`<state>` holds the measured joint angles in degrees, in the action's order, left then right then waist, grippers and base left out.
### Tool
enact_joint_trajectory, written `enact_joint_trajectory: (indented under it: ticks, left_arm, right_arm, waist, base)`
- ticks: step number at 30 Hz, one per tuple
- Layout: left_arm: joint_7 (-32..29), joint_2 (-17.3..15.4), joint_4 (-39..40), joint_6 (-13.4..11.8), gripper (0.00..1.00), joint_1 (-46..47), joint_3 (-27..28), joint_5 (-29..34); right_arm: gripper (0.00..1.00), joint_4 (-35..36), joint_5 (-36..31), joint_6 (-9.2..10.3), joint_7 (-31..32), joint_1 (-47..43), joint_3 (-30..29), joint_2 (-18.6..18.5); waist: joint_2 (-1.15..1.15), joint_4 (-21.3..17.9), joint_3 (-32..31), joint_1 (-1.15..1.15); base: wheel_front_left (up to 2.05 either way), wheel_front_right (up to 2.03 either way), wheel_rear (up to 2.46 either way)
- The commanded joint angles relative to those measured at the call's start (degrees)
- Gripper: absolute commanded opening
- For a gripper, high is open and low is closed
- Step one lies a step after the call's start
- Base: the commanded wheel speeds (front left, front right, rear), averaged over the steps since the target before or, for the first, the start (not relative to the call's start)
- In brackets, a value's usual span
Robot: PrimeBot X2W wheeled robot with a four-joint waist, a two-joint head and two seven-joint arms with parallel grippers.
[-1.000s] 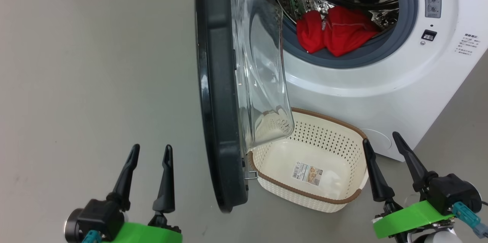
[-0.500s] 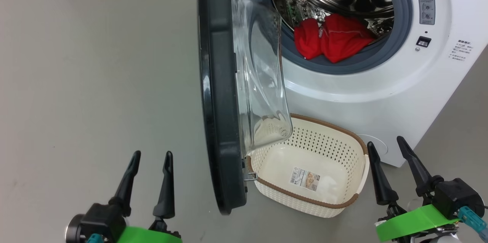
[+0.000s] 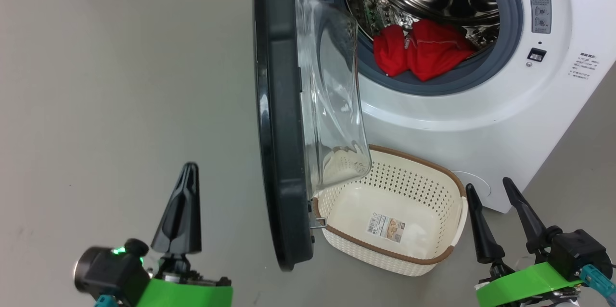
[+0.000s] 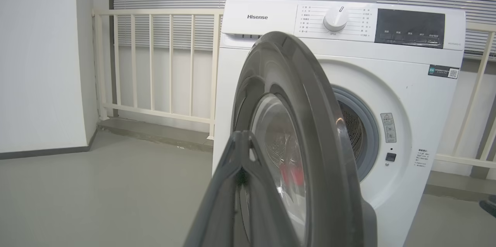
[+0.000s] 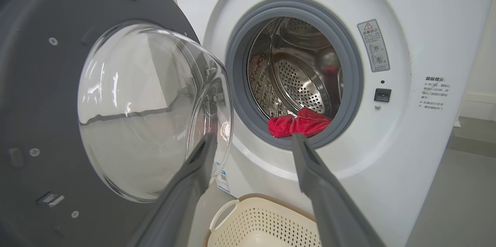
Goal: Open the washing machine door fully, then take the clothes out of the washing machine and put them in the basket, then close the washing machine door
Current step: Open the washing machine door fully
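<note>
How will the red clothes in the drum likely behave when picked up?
The clothes lie crumpled, slumped onto the grey ring, so they are probably floppy and would sag from one pinch. The pile is small, so likely light. Two lumps touch, so one may drag the other.

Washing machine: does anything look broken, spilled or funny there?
Nothing looks broken or spilled. The washing machine door stands open over one end of the basket, and the clothes slump onto the grey ring.
</note>
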<state>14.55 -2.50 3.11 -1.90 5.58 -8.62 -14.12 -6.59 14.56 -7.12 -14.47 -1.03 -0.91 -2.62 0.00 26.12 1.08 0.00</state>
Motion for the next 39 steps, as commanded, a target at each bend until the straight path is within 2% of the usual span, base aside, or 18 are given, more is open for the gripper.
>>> enact_joint_trajectory:
  ticks: [1, 10, 17, 21, 26, 39]
  left_arm:
    - [0.4, -0.4, 3.1, 0.3, 0.0, 2.9, 1.1, 0.6]
    - [-2.6, -0.4, 11.9, 0.4, 0.0, 4.6, -3.9, 2.0]
    - [-8.9, -0.4, 16.6, 1.0, 0.0, 4.6, -11.4, 2.0]
    - [-13.3, -0.4, 15.4, 0.8, 0.0, 4.2, -14.6, 1.3]
    - [-16.9, -0.4, 12.2, -0.5, 0.0, 3.7, -15.4, 0.4]
    - [-18.2, -0.5, 0.9, -2.5, 0.0, 4.8, -14.6, -0.2]
  right_arm:
    - [1.0, 1.3, 0.4, -0.36, -0.5, 1.1, 1.3, -0.3]
    - [1.0, 1.3, 0.7, -0.36, -0.5, 1.4, 1.1, -0.3]
    - [1.0, 1.1, 1.0, -0.36, -0.5, 1.6, 0.8, -0.3]
    - [1.0, 0.9, 1.4, -0.36, -0.5, 1.8, 0.8, -0.3]
    - [1.0, 0.8, 1.8, -0.36, -0.5, 2.0, 0.9, -0.3]
    - [1.0, 0.3, 2.3, -0.36, -0.5, 2.3, 1.1, -0.3]
  waist:
    - [0.0, -0.1, 0.0, 0.0]
    - [0.0, -1.2, 0.4, 0.0]
    - [0.0, -1.6, 0.7, 0.0]
    - [0.0, -1.9, 0.8, 0.0]
    - [0.0, -2.1, 1.0, 0.0]
    - [0.0, -2.8, 1.3, 0.0]
  base:
    - [0.0, 0.0, 0.0]
    - [0.0, 0.0, 0.0]
    - [0.0, 0.0, 0.0]
    - [0.0, 0.0, 0.0]
    - [0.0, 0.0, 0.0]
    - [0.0, 0.0, 0.0]
